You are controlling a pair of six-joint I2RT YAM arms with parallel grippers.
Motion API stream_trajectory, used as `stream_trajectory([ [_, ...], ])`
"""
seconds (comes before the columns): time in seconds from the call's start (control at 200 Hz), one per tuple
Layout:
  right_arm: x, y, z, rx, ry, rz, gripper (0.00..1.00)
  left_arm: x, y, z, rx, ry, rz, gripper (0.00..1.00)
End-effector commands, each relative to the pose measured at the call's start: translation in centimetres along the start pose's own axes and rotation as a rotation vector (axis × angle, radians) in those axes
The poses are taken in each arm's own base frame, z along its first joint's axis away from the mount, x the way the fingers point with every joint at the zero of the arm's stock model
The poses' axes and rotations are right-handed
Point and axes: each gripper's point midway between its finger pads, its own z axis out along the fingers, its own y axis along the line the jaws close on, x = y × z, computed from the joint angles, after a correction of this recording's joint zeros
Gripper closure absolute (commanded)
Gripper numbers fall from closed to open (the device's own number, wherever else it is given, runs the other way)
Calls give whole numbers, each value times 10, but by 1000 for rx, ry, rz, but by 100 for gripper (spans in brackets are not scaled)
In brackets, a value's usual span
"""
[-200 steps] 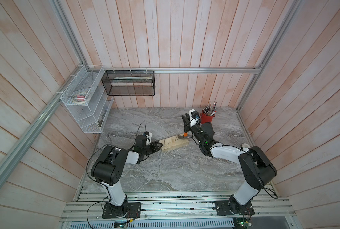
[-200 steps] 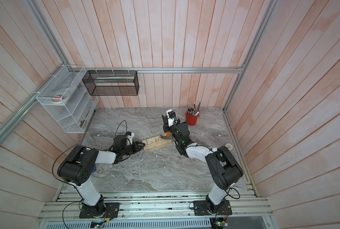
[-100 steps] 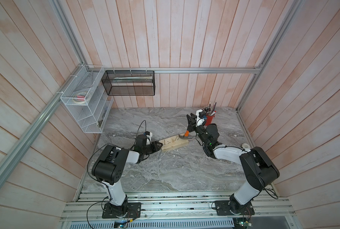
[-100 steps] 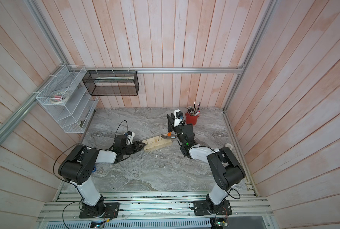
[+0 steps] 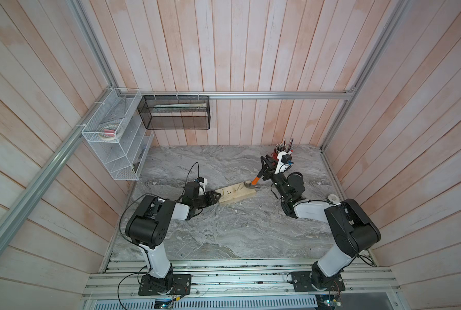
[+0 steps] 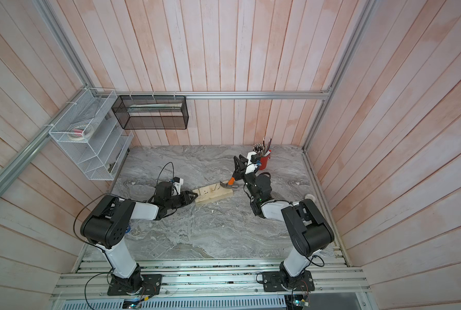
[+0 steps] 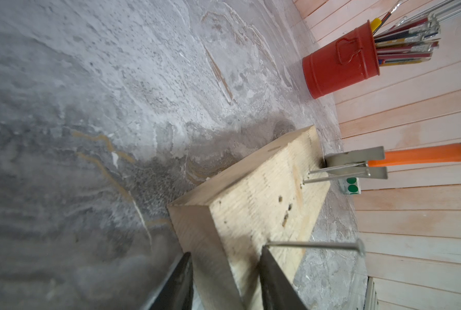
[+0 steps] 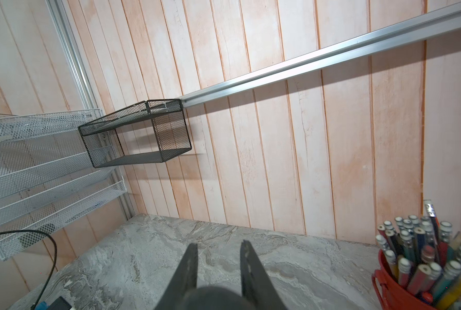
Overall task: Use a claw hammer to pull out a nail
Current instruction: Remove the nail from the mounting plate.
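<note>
I work on a grey, marble-veined stone tabletop (image 5: pixel 224 228) enclosed by pale pink wooden plank walls (image 5: pixel 237 53). A silver aluminium rail (image 5: pixel 277 94) crosses the back wall. A black mesh basket (image 5: pixel 175 112) hangs from it, and a white wire shelf (image 5: pixel 111 150) is fixed to the left wall. A red metal pot (image 6: pixel 264 162) of pencils stands at the back right, just beside the right wrist.

A pale rectangular wooden block (image 5: pixel 236 193) lies near the middle of the tabletop. The claw hammer (image 5: pixel 252 183) has a silver steel head, an orange upper shaft and a black lower handle. Its head rests on the block's top face, at the end farthest from the left gripper (image 5: pixel 215 198). Its long axis runs from the head up and back toward the red metal pot, with the handle end raised off the surface. In the left wrist view, the orange shaft (image 7: pixel 417 155) runs nearly parallel to a thin steel nail (image 7: pixel 336 175). This nail stands out of the block and appears to pass between the claw prongs. A second nail (image 7: pixel 315 244) stands nearer the left gripper.

The right gripper (image 5: pixel 266 164) is closed on the black handle. The handle sits deep between the jaws, and the fingertips (image 8: pixel 193 252) project past it. The left gripper clamps the block's near end, its jaws held part-way apart by the wood.
</note>
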Motion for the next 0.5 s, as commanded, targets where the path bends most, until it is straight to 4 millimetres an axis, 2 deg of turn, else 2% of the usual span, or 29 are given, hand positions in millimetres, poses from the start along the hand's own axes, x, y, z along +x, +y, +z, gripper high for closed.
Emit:
stream_trajectory([
  [0.0, 23, -2, -7, -11, 46, 85, 100, 32, 31, 4, -97, 97, -38, 58],
  [0.495, 23, -19, -25, 38, -8, 160, 100, 37, 34, 5, -106, 113, -41, 59],
])
